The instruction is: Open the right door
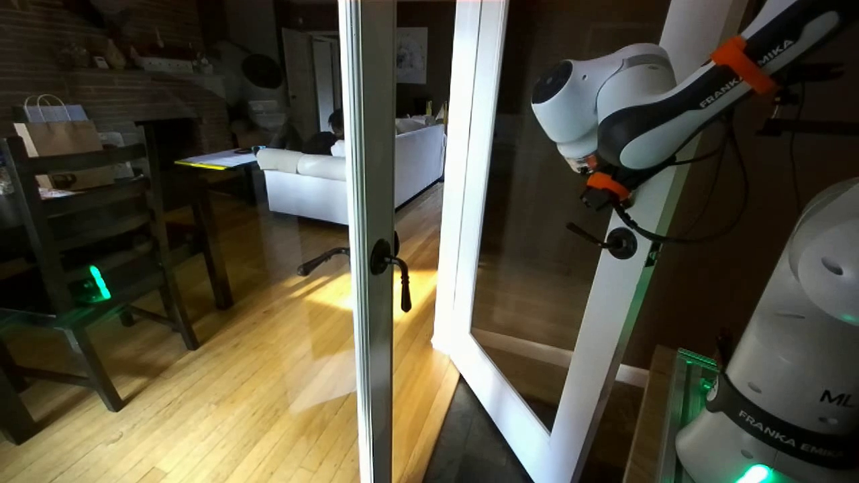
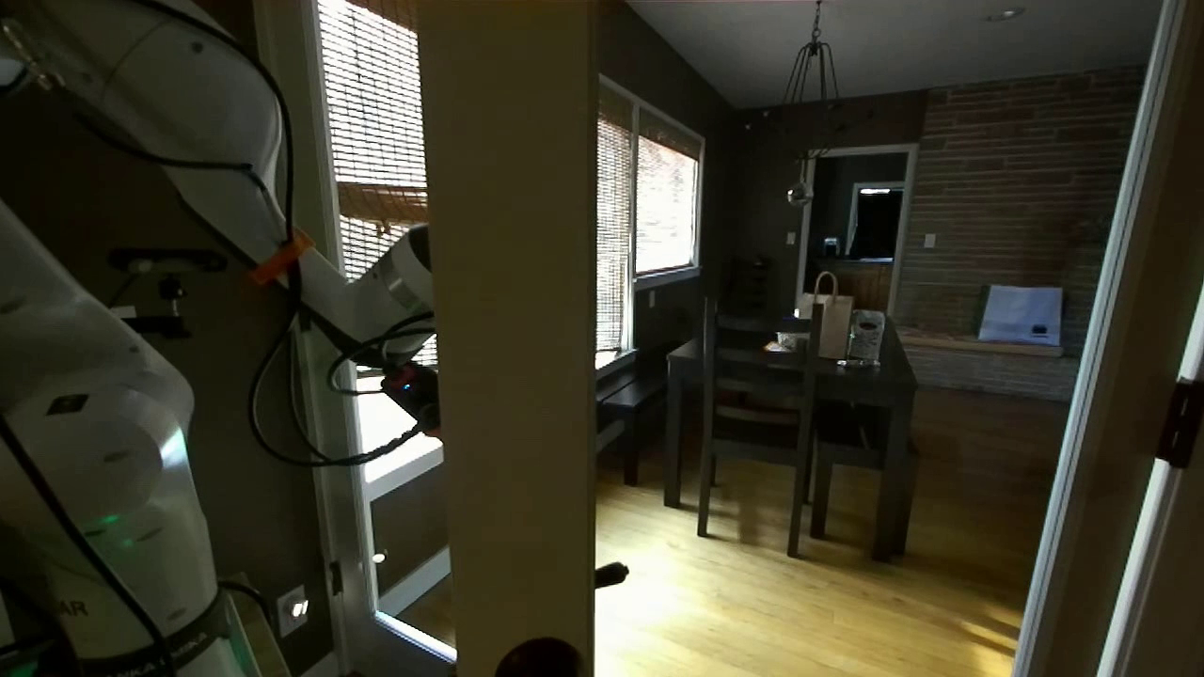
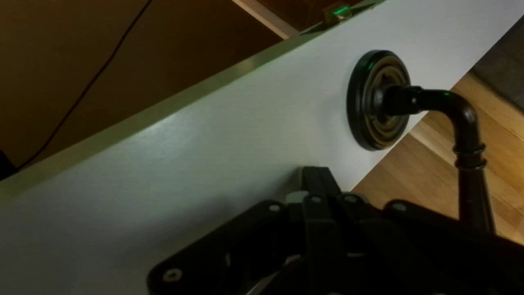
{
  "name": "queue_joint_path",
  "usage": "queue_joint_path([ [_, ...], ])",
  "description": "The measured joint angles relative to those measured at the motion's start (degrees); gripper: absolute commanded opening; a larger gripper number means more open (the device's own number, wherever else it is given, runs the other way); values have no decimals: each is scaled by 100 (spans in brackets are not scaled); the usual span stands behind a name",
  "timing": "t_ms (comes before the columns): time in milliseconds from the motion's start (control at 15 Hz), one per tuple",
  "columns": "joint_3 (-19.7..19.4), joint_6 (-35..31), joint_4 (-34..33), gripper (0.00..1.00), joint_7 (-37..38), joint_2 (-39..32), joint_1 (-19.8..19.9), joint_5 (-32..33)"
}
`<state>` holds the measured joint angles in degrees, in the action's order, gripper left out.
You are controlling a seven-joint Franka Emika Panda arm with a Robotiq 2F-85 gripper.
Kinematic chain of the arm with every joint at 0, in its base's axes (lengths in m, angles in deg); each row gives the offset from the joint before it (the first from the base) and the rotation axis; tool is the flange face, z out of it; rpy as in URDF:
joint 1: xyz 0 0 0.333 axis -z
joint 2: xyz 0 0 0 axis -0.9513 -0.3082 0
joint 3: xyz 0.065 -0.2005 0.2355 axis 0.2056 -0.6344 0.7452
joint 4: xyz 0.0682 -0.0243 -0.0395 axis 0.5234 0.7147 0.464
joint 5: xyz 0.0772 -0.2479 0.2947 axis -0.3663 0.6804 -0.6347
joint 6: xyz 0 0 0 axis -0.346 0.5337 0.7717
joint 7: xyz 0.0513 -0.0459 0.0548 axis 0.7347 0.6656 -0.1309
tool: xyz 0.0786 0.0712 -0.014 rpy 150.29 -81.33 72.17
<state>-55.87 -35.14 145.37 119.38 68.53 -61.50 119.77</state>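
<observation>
the right door (image 1: 537, 288) stands open at an angle, well apart from the near edge of the table (image 2: 892, 376), where a chair (image 2: 760, 437) stands. the gripper (image 3: 320, 180) is pressed together beside the handle (image 3: 425, 100); whether it touches the white frame (image 3: 204, 151), i cannot tell.

The fingers (image 3: 312, 182) lie before the right door (image 3: 229, 139), near its handle (image 3: 425, 100).
</observation>
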Motion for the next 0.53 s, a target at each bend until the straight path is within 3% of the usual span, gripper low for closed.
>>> queue_joint_path([
  [533, -180, 2, -284, 0, -146, -304, 391, 143],
])
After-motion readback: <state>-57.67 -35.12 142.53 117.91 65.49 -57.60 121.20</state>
